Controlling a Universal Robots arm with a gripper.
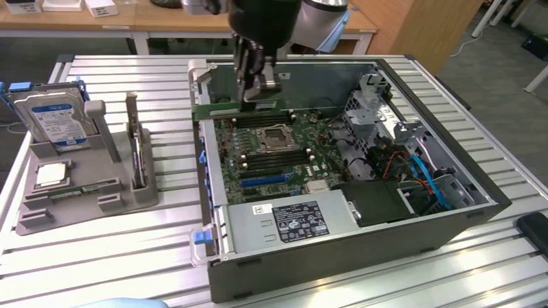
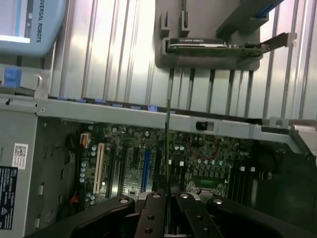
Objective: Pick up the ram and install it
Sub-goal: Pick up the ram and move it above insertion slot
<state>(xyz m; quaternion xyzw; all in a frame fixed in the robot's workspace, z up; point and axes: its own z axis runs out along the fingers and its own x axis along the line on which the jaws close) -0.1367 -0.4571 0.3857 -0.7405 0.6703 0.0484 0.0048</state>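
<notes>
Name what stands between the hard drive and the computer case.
Exterior view: an upright card in the grey holder, between hard drive and case.

Apparently green ram (image 1: pixel 218 110); green motherboard (image 1: pixel 256 160).

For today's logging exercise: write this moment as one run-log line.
gripper: shut on ram | ram: held above motherboard, not seated | computer: side open

My arm (image 1: pixel 265 19) runs off the exterior view's top edge. My hand (image 1: pixel 259 95) covers the middle of the ram (image 1: pixel 218 110), hiding the chips there. From the wrist the ram (image 2: pixel 168 144) is edge-on, a thin line, both faces unseen. The hard drive (image 1: pixel 56 119) label's print is too small to read.
</notes>
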